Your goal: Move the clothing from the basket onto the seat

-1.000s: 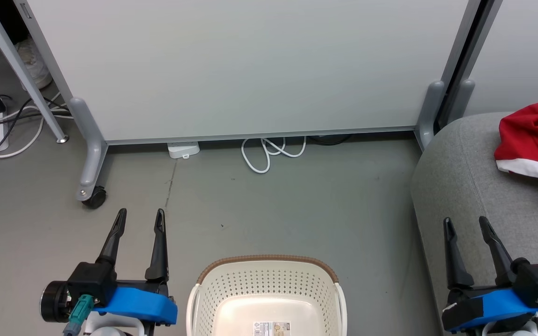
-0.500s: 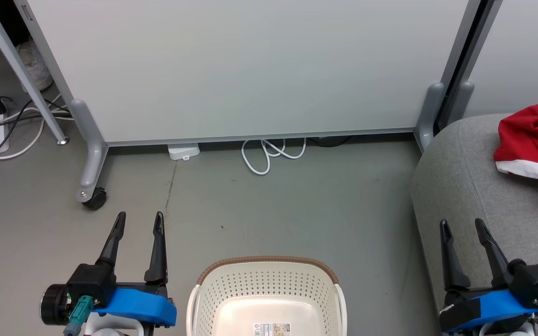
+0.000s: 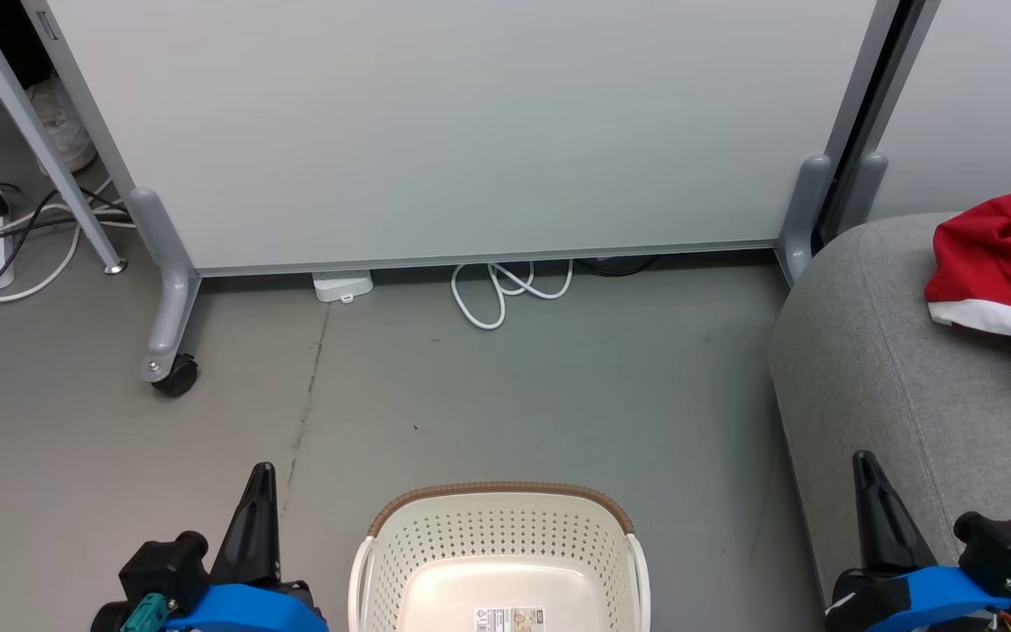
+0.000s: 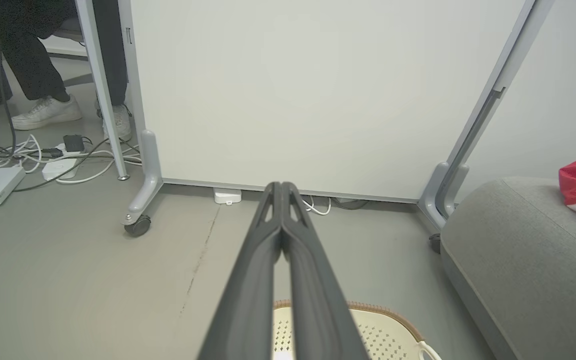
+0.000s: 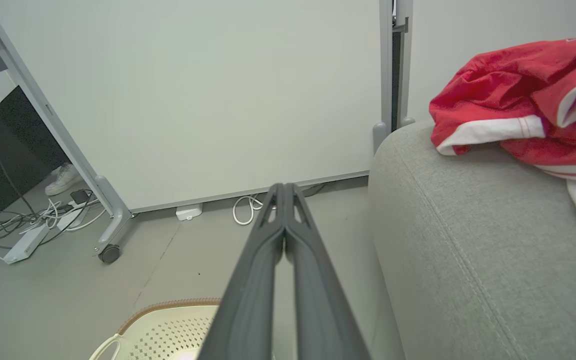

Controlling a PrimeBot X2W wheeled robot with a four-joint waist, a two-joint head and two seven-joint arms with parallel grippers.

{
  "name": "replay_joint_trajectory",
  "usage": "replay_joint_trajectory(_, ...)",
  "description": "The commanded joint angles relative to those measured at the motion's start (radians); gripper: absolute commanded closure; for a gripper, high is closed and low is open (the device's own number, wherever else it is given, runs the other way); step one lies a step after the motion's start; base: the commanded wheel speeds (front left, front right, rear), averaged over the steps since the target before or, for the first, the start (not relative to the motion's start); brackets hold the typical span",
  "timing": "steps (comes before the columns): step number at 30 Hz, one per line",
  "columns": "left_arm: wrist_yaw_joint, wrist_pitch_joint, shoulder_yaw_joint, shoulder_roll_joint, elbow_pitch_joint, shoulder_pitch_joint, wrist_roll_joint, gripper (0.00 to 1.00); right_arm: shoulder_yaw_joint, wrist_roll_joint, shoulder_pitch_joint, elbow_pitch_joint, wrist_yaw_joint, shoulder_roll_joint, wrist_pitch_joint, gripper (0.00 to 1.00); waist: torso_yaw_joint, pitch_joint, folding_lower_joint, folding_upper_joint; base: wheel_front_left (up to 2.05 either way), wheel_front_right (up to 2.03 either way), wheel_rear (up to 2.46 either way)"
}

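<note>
My left gripper [image 3: 260,481] and right gripper [image 3: 865,465] are each closed; clothing [image 3: 993,254] lies on seat [image 3: 874,369] beyond the right gripper.

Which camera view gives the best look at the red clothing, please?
The right wrist view: the clothing lies large and close on the seat, its white trim clear. The head view cuts it off at the right edge; the left wrist view catches just a small corner.

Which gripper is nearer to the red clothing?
Right. The right gripper hangs by the seat that bears the clothing; the left gripper is over the floor, to the basket's left.
</note>
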Motion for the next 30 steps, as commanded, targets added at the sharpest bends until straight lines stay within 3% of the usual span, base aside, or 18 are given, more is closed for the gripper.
replay_joint_trajectory(1, -0.001, 0.01, 0.011, 0.001, -0.021, -0.026, -0.05, 1.0, -0.003, 0.051, -0.018, -0.017, 0.0, -0.003, 0.011, 1.0, -0.001, 0.0, 0.0, -0.0001, 0.0, 0.0, 0.0)
replay_joint_trajectory(30, -0.003, 0.131, 0.064, 0.0, -0.054, -0.053, -0.537, 1.0, -0.009, 0.535, -0.042, -0.043, 0.0, -0.004, 0.13, 1.0, -0.025, 0.001, 0.0, -0.0001, 0.0, 0.0, 0.0)
